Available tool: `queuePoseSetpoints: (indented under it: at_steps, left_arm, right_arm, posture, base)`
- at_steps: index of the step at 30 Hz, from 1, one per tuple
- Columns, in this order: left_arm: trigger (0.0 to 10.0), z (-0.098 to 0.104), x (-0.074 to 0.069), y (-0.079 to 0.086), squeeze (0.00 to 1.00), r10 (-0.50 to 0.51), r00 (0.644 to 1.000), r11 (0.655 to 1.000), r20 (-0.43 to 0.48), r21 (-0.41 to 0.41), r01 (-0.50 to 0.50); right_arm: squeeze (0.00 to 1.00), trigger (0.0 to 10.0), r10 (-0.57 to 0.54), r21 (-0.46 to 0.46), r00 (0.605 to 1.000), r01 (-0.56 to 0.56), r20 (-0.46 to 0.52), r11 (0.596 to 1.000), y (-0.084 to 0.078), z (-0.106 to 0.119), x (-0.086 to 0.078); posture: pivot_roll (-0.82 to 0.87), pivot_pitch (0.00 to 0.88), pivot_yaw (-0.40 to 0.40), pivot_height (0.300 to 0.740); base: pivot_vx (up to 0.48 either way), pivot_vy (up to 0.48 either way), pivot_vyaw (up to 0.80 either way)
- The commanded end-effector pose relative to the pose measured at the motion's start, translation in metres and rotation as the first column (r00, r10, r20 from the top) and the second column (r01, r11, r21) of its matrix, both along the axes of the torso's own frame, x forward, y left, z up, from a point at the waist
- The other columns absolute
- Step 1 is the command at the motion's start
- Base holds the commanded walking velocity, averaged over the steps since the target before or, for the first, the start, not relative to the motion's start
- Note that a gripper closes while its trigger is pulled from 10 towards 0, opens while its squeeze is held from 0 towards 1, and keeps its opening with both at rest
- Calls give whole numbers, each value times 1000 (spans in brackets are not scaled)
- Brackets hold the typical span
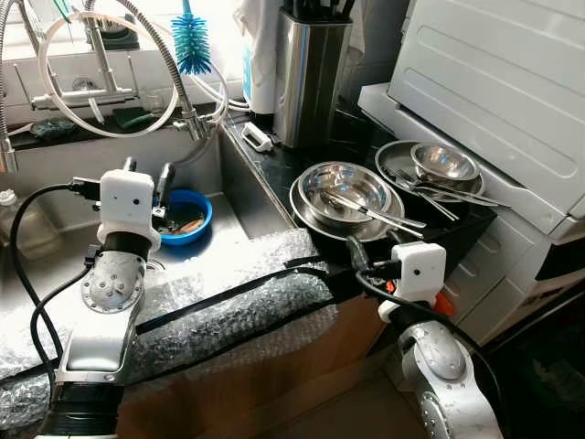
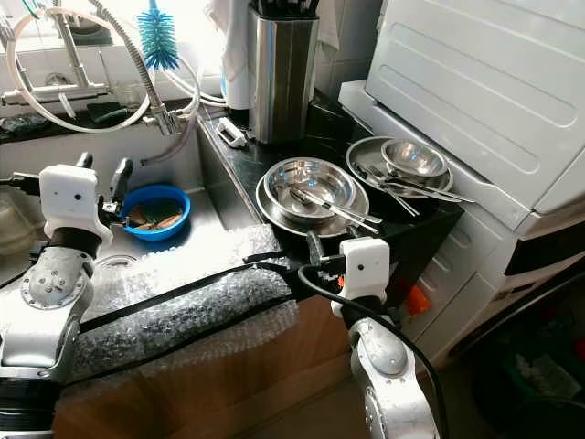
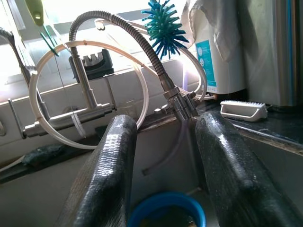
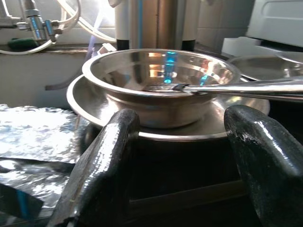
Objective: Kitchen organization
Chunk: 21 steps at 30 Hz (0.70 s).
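- My right claw (image 4: 182, 156) is wide open and empty, low at the bench (image 1: 274, 151) edge, aimed straight at the steel bowl (image 1: 345, 187) that sits in a wide steel plate (image 1: 311, 218).
- That bowl holds a few long utensils (image 1: 375, 212) whose handles stick out over the rim toward me; I judge they could rattle or tip out if I lift carelessly.
- A second plate with a small bowl (image 1: 443, 162) and more cutlery lies just behind, close to the white appliance (image 1: 494, 82).
- My left claw (image 3: 165, 170) is also open and holding nothing, hovering over the sink (image 1: 55, 206) above the blue bowl (image 1: 187, 215), with the faucet hose (image 3: 137, 42) beyond it.
- To do this well, I'd slide one finger under the plate's lip, keep level, and close slowly.
- I'd keep clear of the bubble wrap (image 1: 228, 306) draped on the bench front, which could snag my fingers.
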State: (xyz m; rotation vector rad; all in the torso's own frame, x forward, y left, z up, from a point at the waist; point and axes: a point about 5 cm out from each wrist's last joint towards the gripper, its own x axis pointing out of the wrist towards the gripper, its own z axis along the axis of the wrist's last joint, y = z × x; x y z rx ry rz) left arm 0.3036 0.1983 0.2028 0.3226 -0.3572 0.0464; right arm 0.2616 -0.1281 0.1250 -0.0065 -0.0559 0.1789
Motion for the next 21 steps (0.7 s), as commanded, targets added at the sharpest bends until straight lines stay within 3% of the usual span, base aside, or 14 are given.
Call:
queuePoseSetpoints:
  at_steps: [1, 21]
  left_arm:
    - [10000, 3, -2, -4, 0, -20, 1000, 1000, 23, 12, 19]
    - [10000, 3, 0, -3, 0, -14, 1000, 999, 27, 30, 13]
  right_arm:
    - [0, 10000, -34, -6, 999, 34, 28, 999, -6, 6, 3]
    - [0, 10000, 16, 7, 999, -16, 40, 1000, 1, 7, 3]
  posture:
    - [-60, 0, -92, 740]
    - [-53, 0, -100, 740]
  base:
    - [0, 0, 0]
    - [0, 0, 0]
